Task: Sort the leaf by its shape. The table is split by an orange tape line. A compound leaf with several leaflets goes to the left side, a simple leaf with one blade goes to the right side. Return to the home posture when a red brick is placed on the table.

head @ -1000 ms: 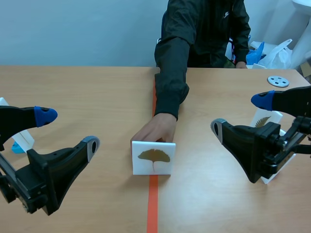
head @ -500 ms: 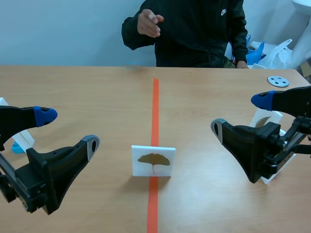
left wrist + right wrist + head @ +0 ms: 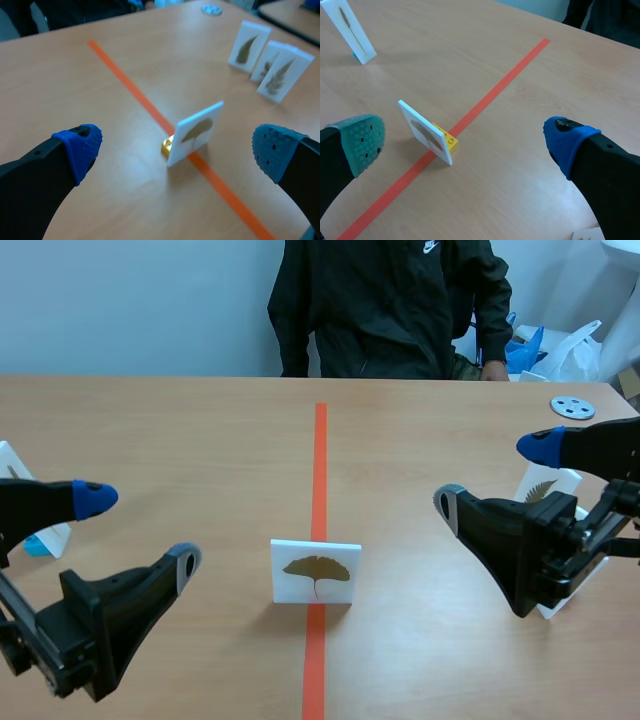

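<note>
A wooden table is split by an orange tape line, and a person sits at the far side. The left gripper and right gripper both have fingers spread wide, holding nothing. Between them the leaf card stands on the line, not yet sorted; its single fan-shaped blade probably belongs right. Other cards stand at the right edge

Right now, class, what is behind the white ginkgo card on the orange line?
A yellow block stands against the card's back, over the tape line. How it joins the card is hidden.
</note>
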You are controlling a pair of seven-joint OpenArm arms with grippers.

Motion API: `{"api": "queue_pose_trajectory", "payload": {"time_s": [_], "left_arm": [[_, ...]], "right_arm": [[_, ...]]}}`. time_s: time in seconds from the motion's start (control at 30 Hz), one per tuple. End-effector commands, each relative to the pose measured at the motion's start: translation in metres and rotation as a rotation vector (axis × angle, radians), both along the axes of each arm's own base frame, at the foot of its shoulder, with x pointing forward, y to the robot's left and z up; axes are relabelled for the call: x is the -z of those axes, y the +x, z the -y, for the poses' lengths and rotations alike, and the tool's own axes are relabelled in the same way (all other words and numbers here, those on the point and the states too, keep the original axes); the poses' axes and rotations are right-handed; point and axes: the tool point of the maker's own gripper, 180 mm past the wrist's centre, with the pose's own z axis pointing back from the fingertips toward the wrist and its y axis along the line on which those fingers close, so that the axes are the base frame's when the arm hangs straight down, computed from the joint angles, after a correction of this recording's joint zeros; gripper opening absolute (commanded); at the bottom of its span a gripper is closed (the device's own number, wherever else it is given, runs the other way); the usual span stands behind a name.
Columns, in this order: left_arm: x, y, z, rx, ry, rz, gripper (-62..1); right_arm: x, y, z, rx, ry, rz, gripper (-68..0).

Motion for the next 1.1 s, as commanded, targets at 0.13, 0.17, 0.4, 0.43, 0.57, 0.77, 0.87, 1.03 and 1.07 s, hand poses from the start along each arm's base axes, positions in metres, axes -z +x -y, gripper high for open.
{"api": "queue_pose_trajectory", "payload": {"time_s": [0.13,0.17,0.4,0.43,0.57,0.77,0.87,1.03,1.07], "left_arm": [[0.020,0.001,0.004,0.027,-0.035,-0.027,1.4],[0.024,0.002,0.004,0.028,-0.040,-0.032,1.4],[0.058,0.008,0.011,0.083,0.026,-0.033,1.4],[0.062,0.008,0.013,0.096,0.038,-0.030,1.4],[0.075,0.008,0.018,0.136,0.078,-0.014,1.4],[0.082,0.009,0.026,0.175,0.061,0.022,1.4],[0.090,0.010,0.031,0.210,0.086,0.033,1.4],[0.100,0.017,0.037,0.230,0.109,0.050,1.4],[0.102,0.021,0.037,0.221,0.116,0.055,1.4]], "right_arm": [[-0.007,0.003,0.001,-0.002,0.008,0.025,0.4],[-0.007,0.003,0.001,-0.002,0.008,0.024,0.4],[-0.007,0.003,0.001,-0.003,0.007,0.024,0.4],[-0.007,0.003,0.001,-0.003,0.007,0.023,0.4],[-0.007,0.003,0.001,-0.003,0.007,0.024,0.4],[-0.006,0.003,0.001,-0.003,0.003,0.023,0.4],[-0.007,0.003,0.001,-0.003,0.003,0.024,0.4],[-0.005,0.003,0.002,-0.003,-0.011,0.021,0.4],[-0.005,0.003,0.002,-0.003,-0.011,0.021,0.4]]}}
